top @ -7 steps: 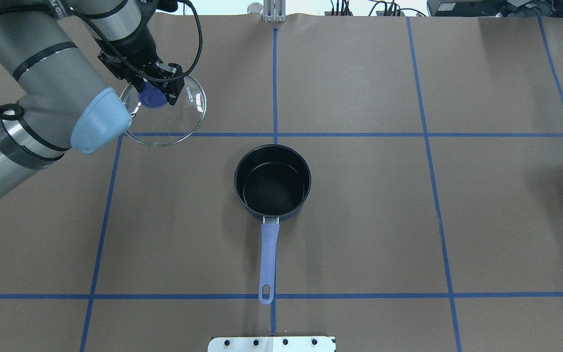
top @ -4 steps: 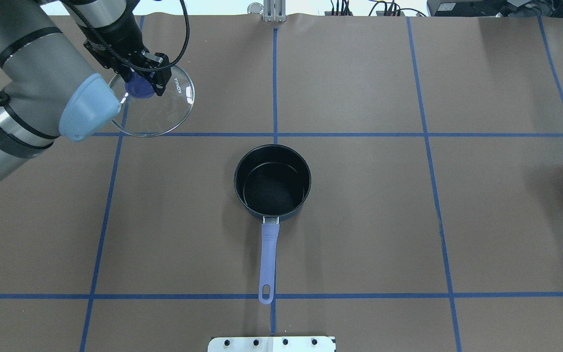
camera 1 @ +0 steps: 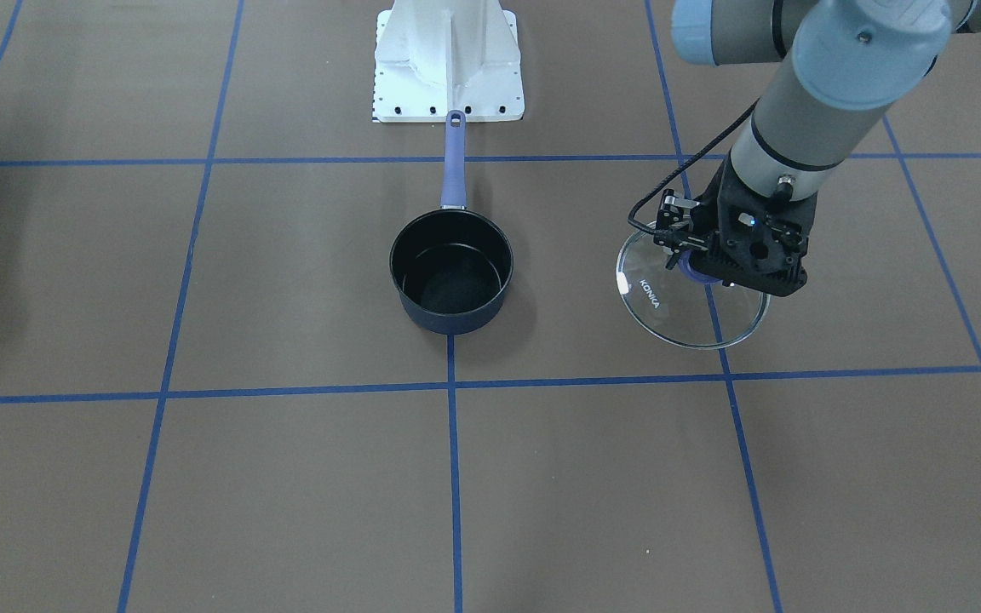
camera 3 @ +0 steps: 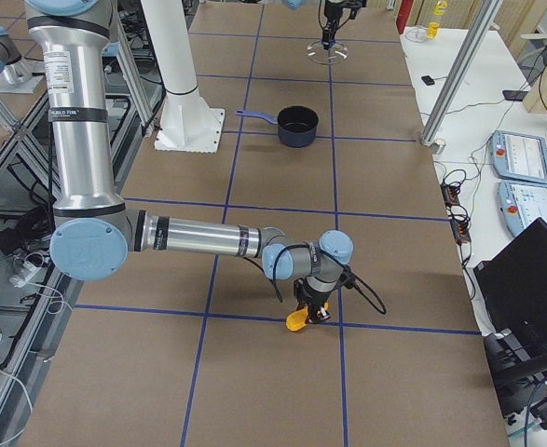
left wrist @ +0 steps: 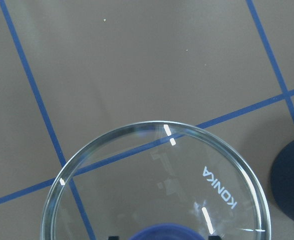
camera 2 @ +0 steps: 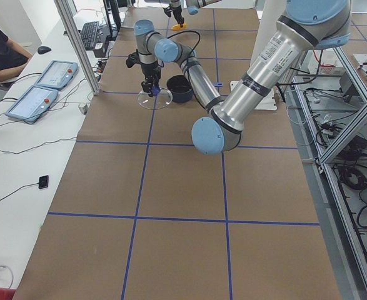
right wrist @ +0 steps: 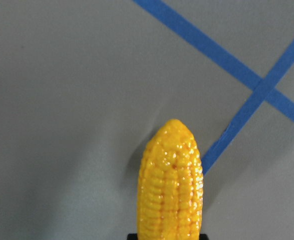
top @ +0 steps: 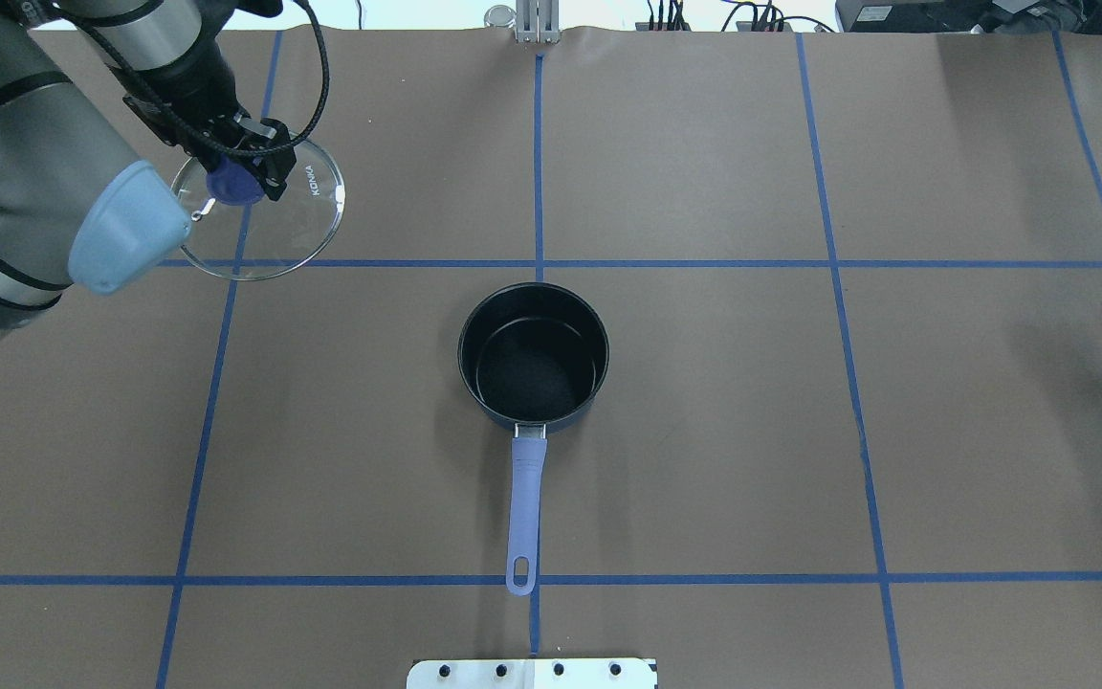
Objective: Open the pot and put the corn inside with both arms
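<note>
On the bench [top: 704, 431] the open navy pot [top: 533, 356] sits central. Far to its left, the left claw [top: 239, 180] clamps the glass lid [top: 302, 228] by its knob. Far right of the pot, the right claw [camera 3: 311, 312] grips the yellow, kerneled corn [right wrist: 171, 185].

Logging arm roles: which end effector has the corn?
The right end effector grips the corn, which shows at the lower middle of its wrist view; the left end effector holds the glass lid instead.
</note>
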